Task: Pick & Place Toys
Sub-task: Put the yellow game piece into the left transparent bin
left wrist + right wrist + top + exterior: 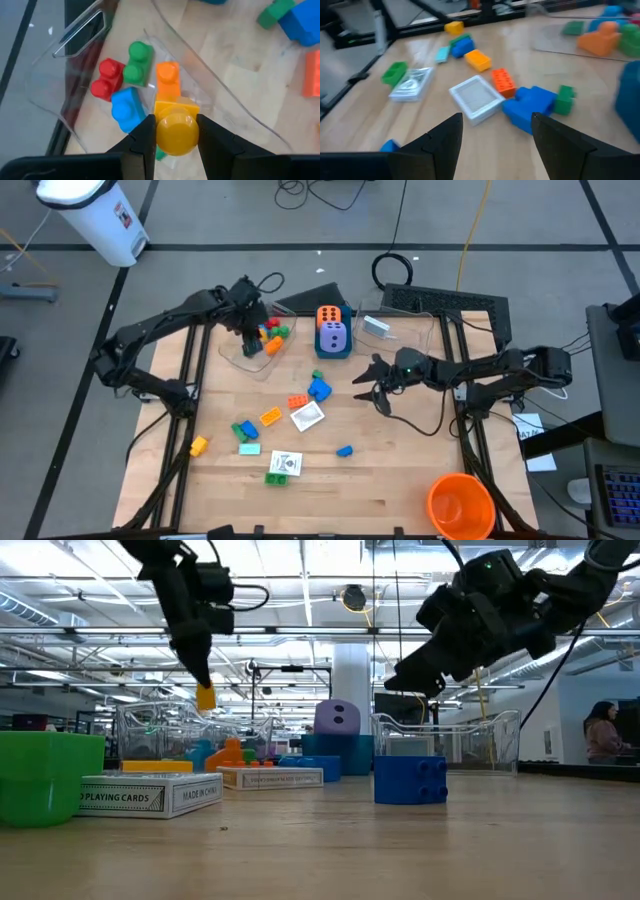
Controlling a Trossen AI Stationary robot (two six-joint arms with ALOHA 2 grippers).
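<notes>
My left gripper point(250, 338) hangs over a clear tub point(243, 360) at the table's far left, shut on a yellow brick point(176, 131). Red point(106, 80), green point(137, 62), orange point(167, 80) and blue point(127, 106) bricks lie in the tub below it. My right gripper point(368, 383) hovers open above the table right of the middle, nothing between its fingers point(445, 145). Loose toys lie on the wood ahead of it: a blue brick point(530, 105), an orange-red brick point(503, 82) and a white card box point(476, 97). My left gripper pinches the yellow brick by two opposite sides point(159, 132) between its two fingers, at their free ends point(205, 695). The fingers slant down from above. The brick is lifted clear, above the bricks in the tub.
A blue box point(333, 352) holding an orange die point(329, 317) and a purple die point(333, 337) stands at the far middle, a second clear tub point(375, 328) beside it. A big orange cup point(460, 505) stands at the near right corner. More bricks and cards point(285, 463) lie near the middle.
</notes>
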